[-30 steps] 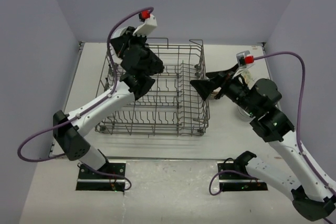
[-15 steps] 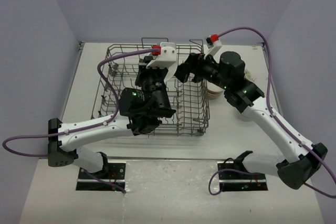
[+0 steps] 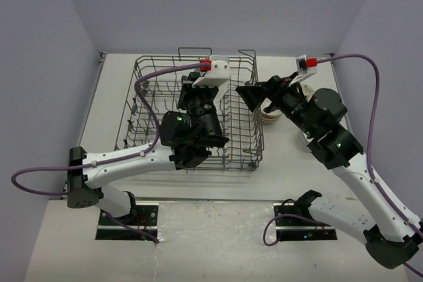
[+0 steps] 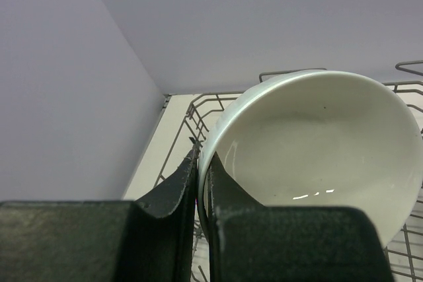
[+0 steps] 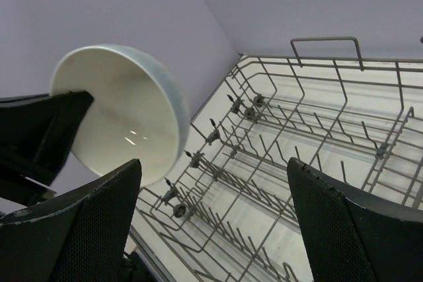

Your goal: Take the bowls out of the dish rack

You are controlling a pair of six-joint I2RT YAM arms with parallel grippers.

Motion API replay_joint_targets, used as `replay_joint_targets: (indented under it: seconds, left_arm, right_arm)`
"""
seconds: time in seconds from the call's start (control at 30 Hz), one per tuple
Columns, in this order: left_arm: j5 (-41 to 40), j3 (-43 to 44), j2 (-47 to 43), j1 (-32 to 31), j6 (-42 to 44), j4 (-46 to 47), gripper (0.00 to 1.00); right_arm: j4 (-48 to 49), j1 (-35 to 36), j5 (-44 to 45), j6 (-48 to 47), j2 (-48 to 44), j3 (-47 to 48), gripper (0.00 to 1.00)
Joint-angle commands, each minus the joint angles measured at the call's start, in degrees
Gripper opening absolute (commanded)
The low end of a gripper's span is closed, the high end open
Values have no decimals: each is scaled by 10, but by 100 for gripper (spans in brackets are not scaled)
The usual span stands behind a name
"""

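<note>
My left gripper [image 4: 198,156] is shut on the rim of a plain white bowl [image 4: 310,143], one finger inside and one outside, and holds it tilted above the dish rack [image 4: 198,107]. In the right wrist view the same bowl [image 5: 119,123] hangs high at the left over the grey wire rack [image 5: 324,39], which shows no other bowls. My right gripper [image 5: 213,161] is open and empty, facing across the rack. In the top view the left gripper [image 3: 195,90] is over the rack's [image 3: 158,61] middle and the right gripper [image 3: 254,94] is at its right rim. The held bowl is hidden there.
A stack of tan-brown bowls [image 3: 269,117] stands on the table just right of the rack. A white bowl [image 3: 305,138] lies farther right, partly under my right arm. Purple walls close in the table on three sides.
My left arm swung from the rack's back left to over its middle. My right gripper reached a little farther over the rack, then drew back to its right rim.
</note>
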Motion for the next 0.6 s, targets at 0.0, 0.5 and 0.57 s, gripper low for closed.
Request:
replay_joint_targets:
  seconds: [0.0,0.5,0.57]
  left_arm:
    - [-74,24,17,0,-10,42,0]
    - [-81,16,26,-5,30,94,0]
    - [-82,11,26,-4,35,100,0]
  right_arm:
    - [12,3,-41,-11,28,28,91]
    - [29,53,3,-48,136,84,71]
    - [31,53,5,-45,136,87,65]
